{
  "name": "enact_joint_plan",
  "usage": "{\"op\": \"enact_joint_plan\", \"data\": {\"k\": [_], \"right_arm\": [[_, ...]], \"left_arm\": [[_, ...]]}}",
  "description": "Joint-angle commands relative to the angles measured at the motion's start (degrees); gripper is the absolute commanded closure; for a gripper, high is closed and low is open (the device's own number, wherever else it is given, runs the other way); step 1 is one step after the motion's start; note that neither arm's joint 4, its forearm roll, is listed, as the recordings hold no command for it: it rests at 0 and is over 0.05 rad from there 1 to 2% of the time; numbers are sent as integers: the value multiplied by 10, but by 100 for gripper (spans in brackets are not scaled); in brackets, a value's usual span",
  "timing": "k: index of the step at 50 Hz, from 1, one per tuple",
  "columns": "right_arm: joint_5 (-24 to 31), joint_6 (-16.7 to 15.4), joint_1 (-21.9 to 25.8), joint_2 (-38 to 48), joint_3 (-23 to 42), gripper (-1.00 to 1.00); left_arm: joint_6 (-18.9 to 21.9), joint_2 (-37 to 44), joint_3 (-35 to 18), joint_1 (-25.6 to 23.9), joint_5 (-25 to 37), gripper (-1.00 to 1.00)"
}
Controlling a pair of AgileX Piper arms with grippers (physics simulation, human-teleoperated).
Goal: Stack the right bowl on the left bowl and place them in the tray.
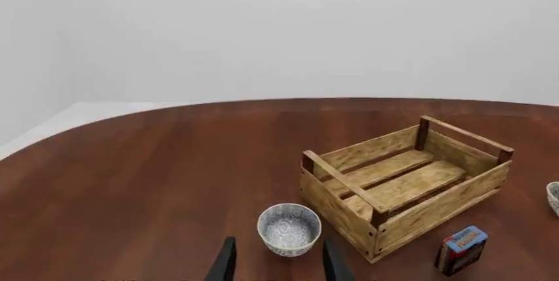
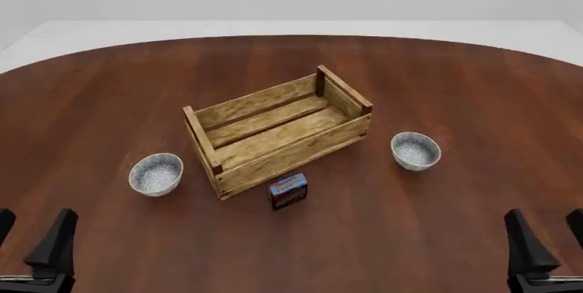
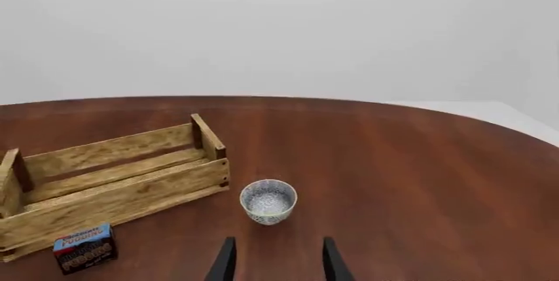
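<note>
The right bowl (image 2: 416, 150) sits alone on the table (image 2: 437, 88), right of the tray (image 2: 278, 131); its twin, the left bowl (image 2: 155, 173), sits on the other side. Nothing is stacked yet. Both the right gripper (image 2: 545, 238) and left gripper (image 2: 35, 233) wait near, wide apart, holding nothing, ready to reach.

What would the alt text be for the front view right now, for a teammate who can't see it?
An empty wooden tray sits angled mid-table, with the left bowl and the right bowl standing apart on either side and a small blue-and-red carton just in front. The left hand and right hand wait open at the near edge.
</note>
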State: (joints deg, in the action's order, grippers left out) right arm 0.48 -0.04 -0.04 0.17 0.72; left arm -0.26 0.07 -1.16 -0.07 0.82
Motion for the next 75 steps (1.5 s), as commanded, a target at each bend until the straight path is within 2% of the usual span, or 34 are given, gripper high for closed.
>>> {"op": "enact_joint_plan", "data": {"k": [1, 4, 9, 11, 13, 14, 18, 20, 22, 23, 26, 28, 29, 31, 33, 35, 38, 39, 41, 44, 45, 46, 47, 49, 52, 54, 56, 60, 71, 75], "right_arm": [[-31, -3, -21, 47, -3, -100], [-47, -16, -38, 72, -2, -100], [-18, -3, -20, 58, 17, -100], [-6, -26, -29, 52, 30, -100], [-17, -24, -14, 90, 37, -100], [-12, -2, 12, 94, 44, -100], [1, -17, 4, 111, 67, -100], [31, -6, 2, 92, 90, -100], [43, -15, 2, 97, 105, -100], [47, -30, -11, 105, 117, -100], [58, -29, -5, 138, 141, -100], [54, -42, -18, 165, 154, -100], [54, -42, -17, 177, 162, -100], [56, -12, -11, 230, 186, -100], [61, -21, -17, 254, 204, -100], [65, -44, -30, 269, 220, -100], [72, -52, -26, 301, 248, -100], [75, -69, -31, 319, 259, -100], [88, -64, -18, 320, 274, -100], [99, -72, -30, 355, 304, -100], [101, -84, -31, 370, 314, -100], [106, -79, -24, 379, 322, -100], [116, -51, -12, 398, 334, -100], [118, -69, -25, 414, 354, -100], [129, -68, -20, 438, 376, -100], [135, -78, -14, 459, 384, -100], [142, -64, -10, 477, 397, -100], [146, -74, -20, 512, 420, -100], [188, -43, -10, 577, 483, -100], [197, -51, -15, 608, 503, -100]], "left_arm": [[1, 1, 9, -5, -8, -100], [-2, 1, 9, -3, -9, -100], [-1, 3, 9, 4, -10, -100], [-2, 3, 8, 4, -8, -100], [1, 3, 8, 3, -9, -100], [3, 3, 8, 3, -10, -100], [3, 1, 8, 1, -10, -100], [3, 0, 7, -1, -9, -100], [-2, 0, 6, -5, -7, -100], [-1, 0, 6, -5, -8, -100], [-4, 0, 6, -6, -8, -100], [-6, 0, 5, -6, -8, -100], [-7, 0, 5, -7, -8, -100], [-6, 1, 7, -7, -11, -100], [-6, 2, 8, -8, -10, -100], [-9, 1, 6, -10, -8, -100], [-18, 2, 7, -17, -8, -100], [-19, 6, 8, -18, -12, -100], [-17, 10, 9, -16, -16, -100], [-23, 22, 9, -15, -28, -100], [-27, 28, 9, -13, -34, -100], [-27, 26, 8, -14, -33, -100], [-27, 29, 8, -16, -35, -100], [-30, 38, 8, -14, -43, -100], [-26, 43, 10, -15, -52, -100], [-26, 59, 11, -13, -65, -100], [-27, 63, 11, -13, -69, -100], [-30, 67, 11, -14, -69, -100], [-19, 42, 10, -10, -50, -100], [-16, 34, 9, -9, -42, -100]]}}
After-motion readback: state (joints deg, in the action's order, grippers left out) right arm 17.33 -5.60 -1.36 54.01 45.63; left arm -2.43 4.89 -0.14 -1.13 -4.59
